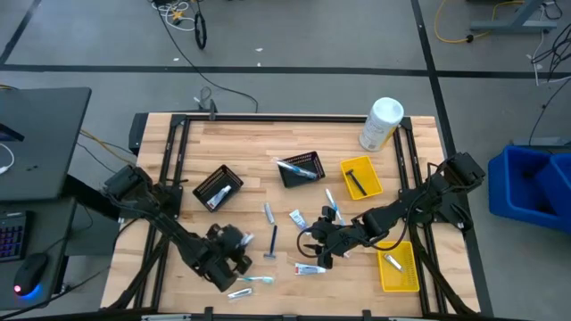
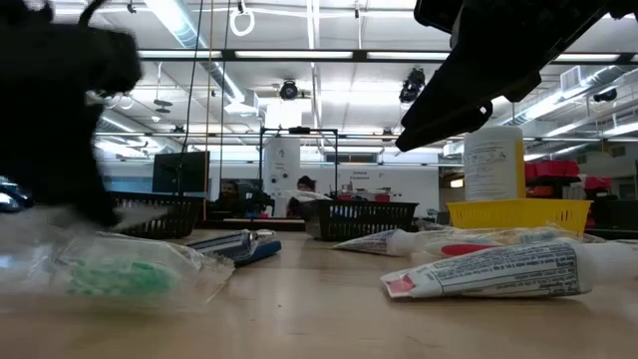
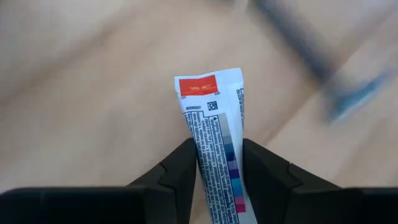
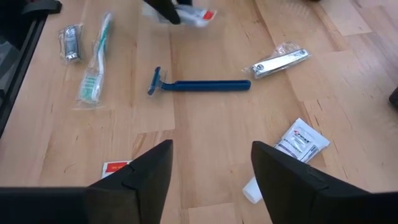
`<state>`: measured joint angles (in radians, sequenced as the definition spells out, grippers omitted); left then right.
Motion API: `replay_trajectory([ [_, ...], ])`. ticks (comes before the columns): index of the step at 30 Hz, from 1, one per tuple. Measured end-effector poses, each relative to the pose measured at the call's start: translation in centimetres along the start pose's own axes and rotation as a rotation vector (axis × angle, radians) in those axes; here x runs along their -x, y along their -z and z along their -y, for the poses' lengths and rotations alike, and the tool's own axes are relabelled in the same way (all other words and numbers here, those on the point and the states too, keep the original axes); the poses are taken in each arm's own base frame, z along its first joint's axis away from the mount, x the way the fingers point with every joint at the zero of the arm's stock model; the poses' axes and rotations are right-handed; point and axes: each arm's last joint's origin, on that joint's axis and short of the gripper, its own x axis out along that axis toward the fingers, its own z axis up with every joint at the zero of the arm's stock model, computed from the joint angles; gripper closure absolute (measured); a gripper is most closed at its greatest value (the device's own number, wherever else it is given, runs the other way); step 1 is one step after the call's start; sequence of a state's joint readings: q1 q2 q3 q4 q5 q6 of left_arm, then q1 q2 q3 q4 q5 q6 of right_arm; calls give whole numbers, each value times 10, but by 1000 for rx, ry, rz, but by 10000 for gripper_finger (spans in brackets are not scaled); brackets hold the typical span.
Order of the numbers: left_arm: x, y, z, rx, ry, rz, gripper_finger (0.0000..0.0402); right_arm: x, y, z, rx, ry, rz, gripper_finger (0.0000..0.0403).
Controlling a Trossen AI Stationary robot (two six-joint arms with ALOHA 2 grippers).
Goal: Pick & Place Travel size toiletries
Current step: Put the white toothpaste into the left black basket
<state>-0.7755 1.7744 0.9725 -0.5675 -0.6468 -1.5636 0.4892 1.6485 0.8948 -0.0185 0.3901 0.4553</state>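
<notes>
My left gripper point(image 1: 234, 248) is near the table's front, left of middle, and is shut on a white mini toothpaste tube point(image 3: 211, 118). It also shows far off in the right wrist view point(image 4: 171, 9) with the tube point(image 4: 198, 15). My right gripper point(image 4: 211, 168) is open and empty above the table, right of middle point(image 1: 321, 248). Below and ahead of it lie a blue razor point(image 4: 199, 85), a wrapped toothbrush point(image 4: 96, 68), a silvery clipper packet point(image 4: 280, 61), a small packet point(image 4: 301, 142) and another toothpaste tube point(image 1: 310, 267). My left gripper pinches the tube's printed body point(image 3: 214, 163) between its two fingers. The flat crimped end with the red label point(image 3: 199, 85) sticks out beyond the fingertips, so the fingers lie along the tube. The tube looks clear of the table.
Two black mesh baskets point(image 1: 219, 185) point(image 1: 301, 167) and a yellow tray point(image 1: 360, 176) stand mid-table. A second yellow tray point(image 1: 398, 267) is at the front right, and a white canister point(image 1: 382, 123) at the back right. More toiletries lie around the middle point(image 1: 268, 212).
</notes>
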Motion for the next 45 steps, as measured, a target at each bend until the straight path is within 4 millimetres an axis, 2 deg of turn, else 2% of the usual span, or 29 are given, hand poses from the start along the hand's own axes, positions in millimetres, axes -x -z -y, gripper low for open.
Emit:
replay_trajectory([
  [3,4,-11,4,-22,-26,81,274,0,0,0,0,0,0,169],
  [10,13,-58,5,-117,-239,51,274,0,0,-1,1,-2,0,162],
  [13,15,-83,3,-146,-339,-17,274,0,0,-1,1,-2,0,160],
  [17,16,-117,-11,-188,-505,-97,274,0,0,-1,1,-2,0,163],
  [20,12,-135,-23,-215,-595,-153,274,0,0,-1,1,-2,-1,170],
  [28,-11,-173,-48,-273,-658,-302,274,0,0,-1,1,-2,-1,186],
  [34,-22,-187,-64,-356,-678,-386,274,0,1,-1,-34,-2,-4,193],
  [40,-14,-175,-87,-392,-627,-382,274,1,6,-1,-86,-3,-60,201],
  [45,-9,-163,-112,-274,-428,-271,274,1,12,-2,-111,-18,-49,203],
])
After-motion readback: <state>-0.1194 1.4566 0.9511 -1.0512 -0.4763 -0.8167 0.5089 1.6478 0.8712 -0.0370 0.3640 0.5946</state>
